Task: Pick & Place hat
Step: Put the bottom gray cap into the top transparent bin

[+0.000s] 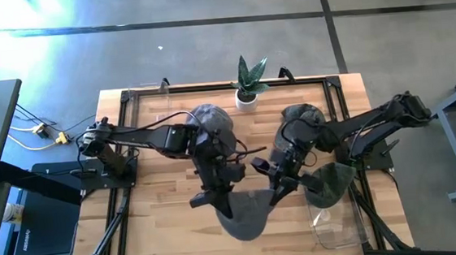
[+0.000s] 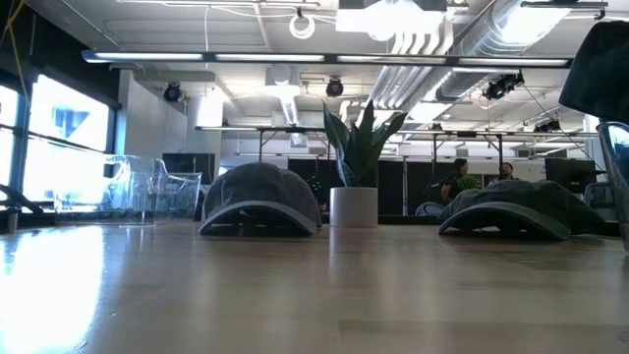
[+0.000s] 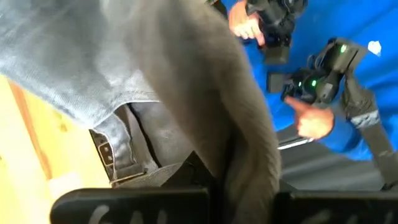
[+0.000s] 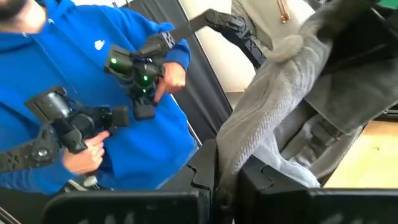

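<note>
Near the table's (image 1: 171, 230) front edge, both grippers hold one grey cap (image 1: 243, 216). Left gripper (image 1: 205, 198) fingers are clamped on its fabric. Right gripper (image 1: 276, 195) fingers are likewise clamped on it.

the hat (image 1: 247, 215) i gripped was soft grey cloth, matt and faintly ribbed, with a small metal buckle (image 3: 104, 152) on its strap. my fingers (image 4: 205, 171) were matt black plastic. the table (image 1: 161, 206) was pale, smooth wood.
</note>
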